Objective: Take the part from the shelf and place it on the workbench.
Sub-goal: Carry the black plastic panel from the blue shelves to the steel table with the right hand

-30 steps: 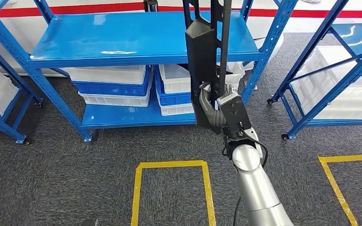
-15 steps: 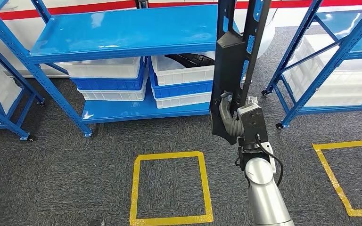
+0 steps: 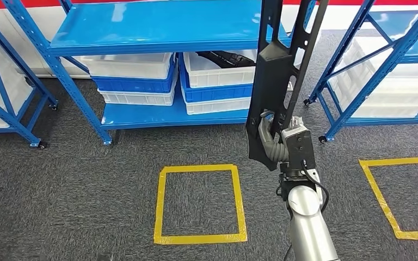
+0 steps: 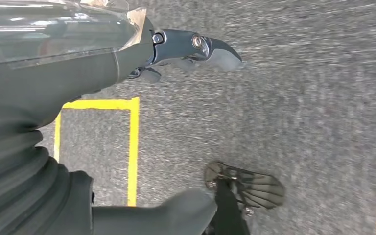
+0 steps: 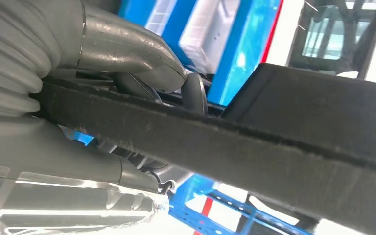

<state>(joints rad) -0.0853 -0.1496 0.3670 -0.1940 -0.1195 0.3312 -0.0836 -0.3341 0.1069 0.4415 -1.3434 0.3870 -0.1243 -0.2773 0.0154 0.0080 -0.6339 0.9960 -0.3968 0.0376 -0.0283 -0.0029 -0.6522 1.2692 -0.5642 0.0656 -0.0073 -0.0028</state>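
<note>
My right hand (image 3: 276,142) grips a long black part (image 3: 275,76) near its lower end and holds it upright, leaning slightly right, in front of the blue shelf (image 3: 163,27). The part's top runs out of the head view. In the right wrist view the fingers (image 5: 127,54) wrap over the part's fuzzy black edge (image 5: 274,147). My left hand (image 4: 54,83) hangs over the grey carpet with its fingers apart and nothing in it.
White and blue bins (image 3: 136,79) sit on the shelf's lower level, one with dark parts (image 3: 223,57) inside. A second blue rack (image 3: 381,65) stands at the right, a third (image 3: 5,92) at the left. Yellow tape squares (image 3: 198,204) (image 3: 392,196) mark the carpet.
The whole view has shifted: the shelf now sits farther off and the yellow square lies higher in the picture. My right hand keeps its hold on the black part.
</note>
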